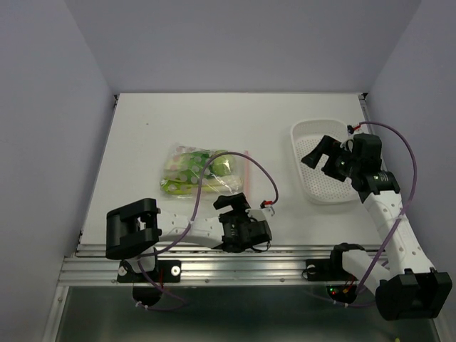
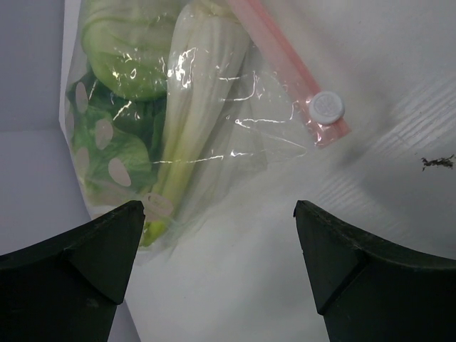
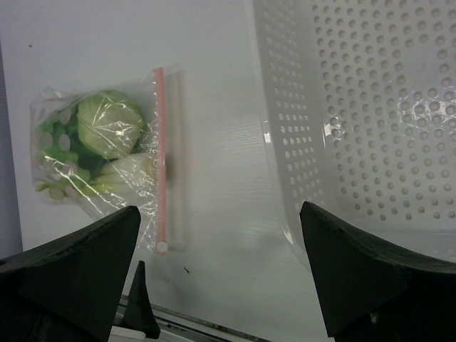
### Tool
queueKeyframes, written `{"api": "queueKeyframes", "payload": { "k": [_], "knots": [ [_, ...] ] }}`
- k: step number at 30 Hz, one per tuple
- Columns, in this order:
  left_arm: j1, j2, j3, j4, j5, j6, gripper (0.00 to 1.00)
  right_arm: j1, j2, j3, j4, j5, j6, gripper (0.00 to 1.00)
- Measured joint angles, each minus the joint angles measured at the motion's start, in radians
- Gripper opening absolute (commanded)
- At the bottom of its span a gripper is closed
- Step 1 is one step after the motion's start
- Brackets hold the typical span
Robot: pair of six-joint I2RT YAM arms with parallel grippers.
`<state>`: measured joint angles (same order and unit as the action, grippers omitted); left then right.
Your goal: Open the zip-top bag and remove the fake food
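The zip-top bag [image 1: 201, 171] lies flat on the table, zipped, with its pink zipper strip [image 1: 247, 174] along its right edge. Inside is the fake food: a pale green ball [image 2: 132, 57], a pale stalk [image 2: 192, 107] and a dark green leaf [image 2: 107, 149]. The white slider [image 2: 325, 107] sits at the near end of the strip [image 2: 278, 57]. My left gripper [image 1: 231, 203] is open and empty just short of the bag's near edge [image 2: 219, 210]. My right gripper [image 1: 320, 157] is open and empty over the basket; its wrist view shows the bag [image 3: 92, 149] far left.
A white perforated basket [image 1: 320, 189] stands at the right of the table, its wall [image 3: 356, 107] under my right gripper [image 3: 217, 210]. The table's near edge with a metal rail [image 1: 214, 260] runs just behind the left gripper. Grey walls close in the sides.
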<state>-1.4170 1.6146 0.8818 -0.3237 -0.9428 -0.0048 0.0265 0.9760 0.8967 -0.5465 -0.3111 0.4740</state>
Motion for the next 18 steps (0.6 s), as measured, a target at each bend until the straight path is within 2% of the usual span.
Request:
{"api": "queueKeyframes", "payload": {
  "k": [7,18],
  "knots": [
    [-0.001,0.009,-0.024,0.169,0.011,0.122,0.99,0.000,-0.009,0.000,0.000,-0.015,-0.006,1.00],
    [0.073,0.081,-0.045,0.303,0.077,0.231,0.99,0.000,-0.027,0.000,0.000,-0.014,-0.011,1.00]
  ]
}}
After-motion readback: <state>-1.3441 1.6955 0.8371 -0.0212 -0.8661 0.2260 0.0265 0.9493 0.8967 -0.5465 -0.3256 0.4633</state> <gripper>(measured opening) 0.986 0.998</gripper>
